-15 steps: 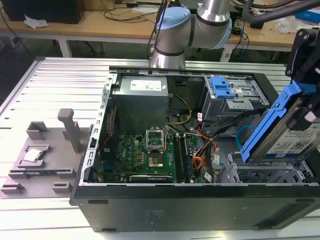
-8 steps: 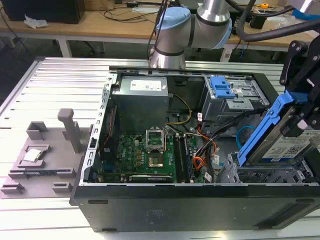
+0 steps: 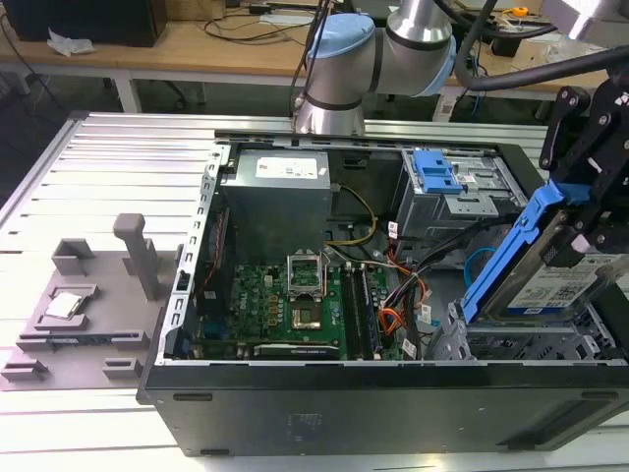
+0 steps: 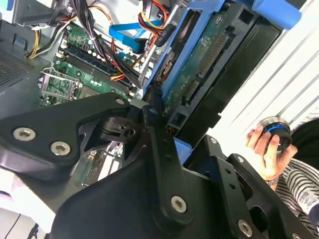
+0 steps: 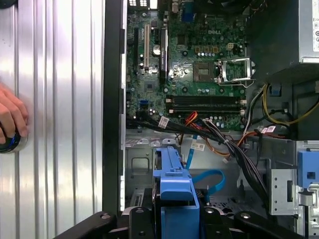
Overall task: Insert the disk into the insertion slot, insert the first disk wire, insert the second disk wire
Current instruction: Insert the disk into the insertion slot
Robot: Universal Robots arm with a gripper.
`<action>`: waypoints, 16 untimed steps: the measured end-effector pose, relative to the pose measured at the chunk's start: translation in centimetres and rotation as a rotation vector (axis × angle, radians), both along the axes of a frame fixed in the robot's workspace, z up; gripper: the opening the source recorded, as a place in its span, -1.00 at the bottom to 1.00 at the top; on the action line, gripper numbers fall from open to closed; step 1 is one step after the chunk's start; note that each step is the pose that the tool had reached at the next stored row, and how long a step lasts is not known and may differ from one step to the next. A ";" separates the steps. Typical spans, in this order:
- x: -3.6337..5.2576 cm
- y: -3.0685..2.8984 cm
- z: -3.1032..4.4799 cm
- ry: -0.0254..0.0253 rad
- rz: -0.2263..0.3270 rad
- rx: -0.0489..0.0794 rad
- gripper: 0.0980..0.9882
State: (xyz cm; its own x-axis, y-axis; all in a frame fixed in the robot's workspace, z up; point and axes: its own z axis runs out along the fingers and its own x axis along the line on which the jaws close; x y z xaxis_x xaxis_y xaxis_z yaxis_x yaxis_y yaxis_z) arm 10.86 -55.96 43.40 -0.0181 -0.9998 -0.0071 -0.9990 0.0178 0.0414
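Progress: step one underway | my claw (image 3: 578, 234) was closed on the disk (image 3: 552, 291) | disk hung tilted above the insertion slot (image 3: 531, 346), near corner of the case (image 3: 393, 403), exterior view's right | not seated; both wires undone, I judged

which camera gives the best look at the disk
The exterior view: the disk sits tilted, label and blue carrier visible. The second wrist view shows its circuit-board underside; the first wrist view, its carrier's end.

Legend: the tilted disk (image 3: 552, 290) overhangs the insertion slot (image 3: 531, 344); the cable bundle (image 5: 239, 154) and blue cable (image 5: 209, 174) crowd its inner side; open room lies above the motherboard (image 3: 280, 295).
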 end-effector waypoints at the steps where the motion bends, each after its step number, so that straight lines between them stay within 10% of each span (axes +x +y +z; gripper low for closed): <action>1: 0.00 0.00 -0.25 0.0000 0.000 0.000 -0.40; 16: 0.00 0.02 -4.16 0.0014 0.000 0.000 -0.40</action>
State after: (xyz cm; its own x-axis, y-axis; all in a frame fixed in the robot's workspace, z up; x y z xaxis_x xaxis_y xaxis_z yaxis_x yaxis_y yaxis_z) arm 10.86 -55.94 39.24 -0.0184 -0.9998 -0.0072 -0.9989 0.0181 0.0428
